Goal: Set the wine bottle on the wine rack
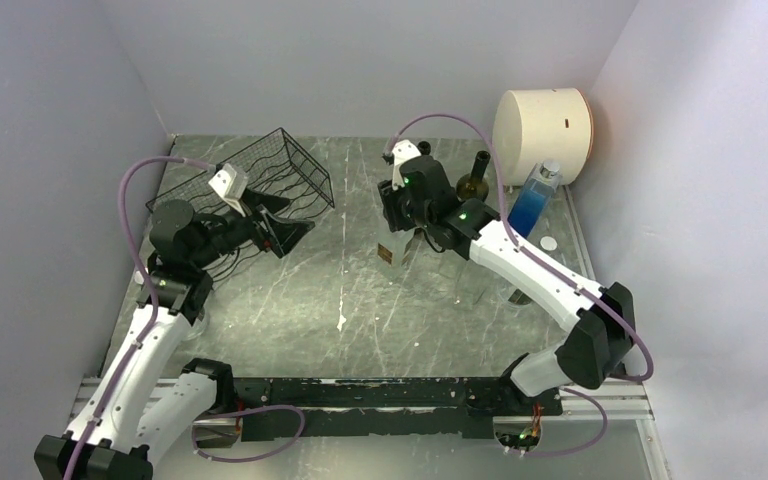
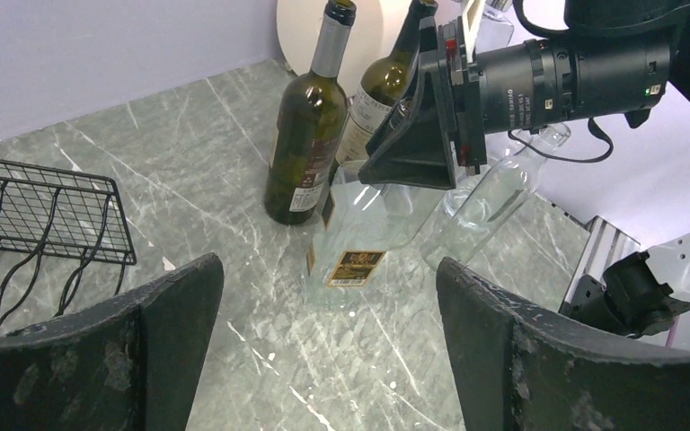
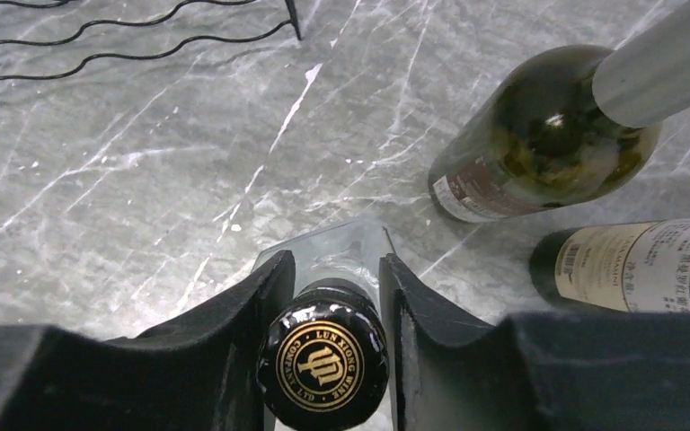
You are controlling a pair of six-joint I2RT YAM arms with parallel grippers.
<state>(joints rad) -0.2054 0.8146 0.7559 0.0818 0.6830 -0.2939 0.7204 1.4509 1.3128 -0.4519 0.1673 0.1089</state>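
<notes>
Wine bottle (image 3: 323,364), the clear black-capped one, stands upright on the table (image 1: 290,300) straight beneath the right pincer (image 3: 332,265), which is narrow about the cap with a pad against each side. In the top view the wine rack (image 1: 260,175) lies well apart at about 10 o'clock from that pincer. The left pincer (image 1: 282,228), wide and empty, sits just beside the rack, so the right arm is much the nearer to the bottle.

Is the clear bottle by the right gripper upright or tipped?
Upright: the clear bottle stands on its base; the right wrist view looks down on its black cap between the right gripper's fingers.
</notes>
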